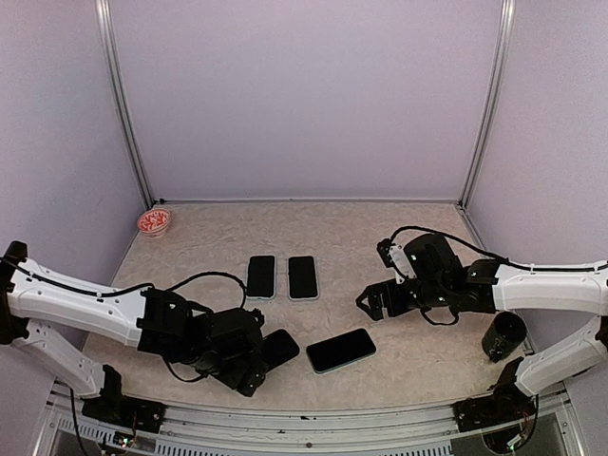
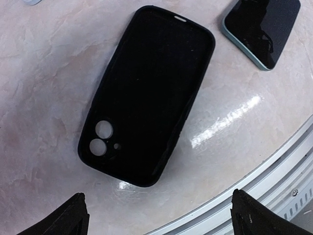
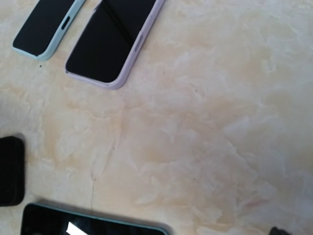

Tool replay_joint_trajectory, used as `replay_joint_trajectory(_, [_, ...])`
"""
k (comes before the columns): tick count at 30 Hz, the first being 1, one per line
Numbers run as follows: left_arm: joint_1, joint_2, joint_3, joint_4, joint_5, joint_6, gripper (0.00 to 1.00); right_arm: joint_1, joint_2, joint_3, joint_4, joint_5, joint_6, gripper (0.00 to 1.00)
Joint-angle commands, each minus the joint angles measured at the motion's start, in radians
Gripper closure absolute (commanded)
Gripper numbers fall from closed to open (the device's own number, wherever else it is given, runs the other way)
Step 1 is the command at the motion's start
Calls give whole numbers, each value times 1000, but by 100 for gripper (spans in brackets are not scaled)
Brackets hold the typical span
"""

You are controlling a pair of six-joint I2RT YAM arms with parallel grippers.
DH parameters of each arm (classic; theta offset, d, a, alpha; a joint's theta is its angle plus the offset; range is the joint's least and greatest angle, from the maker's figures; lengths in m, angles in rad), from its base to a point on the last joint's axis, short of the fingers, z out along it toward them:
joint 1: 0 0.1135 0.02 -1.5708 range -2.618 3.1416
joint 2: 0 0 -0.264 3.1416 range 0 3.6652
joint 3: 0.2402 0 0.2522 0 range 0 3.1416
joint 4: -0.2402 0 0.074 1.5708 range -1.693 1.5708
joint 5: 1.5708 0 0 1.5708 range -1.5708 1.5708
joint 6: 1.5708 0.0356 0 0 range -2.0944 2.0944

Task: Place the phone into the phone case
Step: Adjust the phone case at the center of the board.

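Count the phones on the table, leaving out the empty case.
3. Two lie side by side farther back, the left phone and the right phone; the third phone lies nearer, right of the black case.

We find a beige, marbled table. A black phone case lies flat near its front edge, hollow side up, with the tabletop showing through the camera cutouts. Just beside it, not touching, a phone with a teal rim lies screen up. Toward the middle, a teal-edged handset and a lilac-edged handset lie side by side with a narrow gap between them. A red-and-white dish sits at the far left corner. A black cylinder stands by the right edge.
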Motion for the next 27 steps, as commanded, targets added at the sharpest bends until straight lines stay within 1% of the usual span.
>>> replay_joint_trajectory(1, [-22, 33, 8, -119, -105, -46, 1, -10, 3, 16, 21, -13, -17, 1])
replay_joint_trajectory(3, [-39, 67, 15, -153, -147, -59, 1, -10, -3, 3, 29, -14, -15, 1])
replay_joint_trajectory(6, [-50, 117, 7, -142, -157, -61, 1, -15, -5, -23, 54, -14, -14, 0])
replay_joint_trajectory(9, [-51, 156, 24, -148, -194, -65, 1, -21, 5, -10, 38, -29, -12, 1])
replay_joint_trajectory(17, [-49, 202, 31, -122, -236, -74, 1, -21, -22, -38, 53, -35, -4, 1])
replay_joint_trajectory(23, [-45, 238, 42, -109, -253, -72, 1, -21, -31, -33, 29, -31, -27, 1])
replay_joint_trajectory(27, [-19, 240, 25, -111, -274, -81, 1, -20, -19, -23, 2, -62, -57, 1])
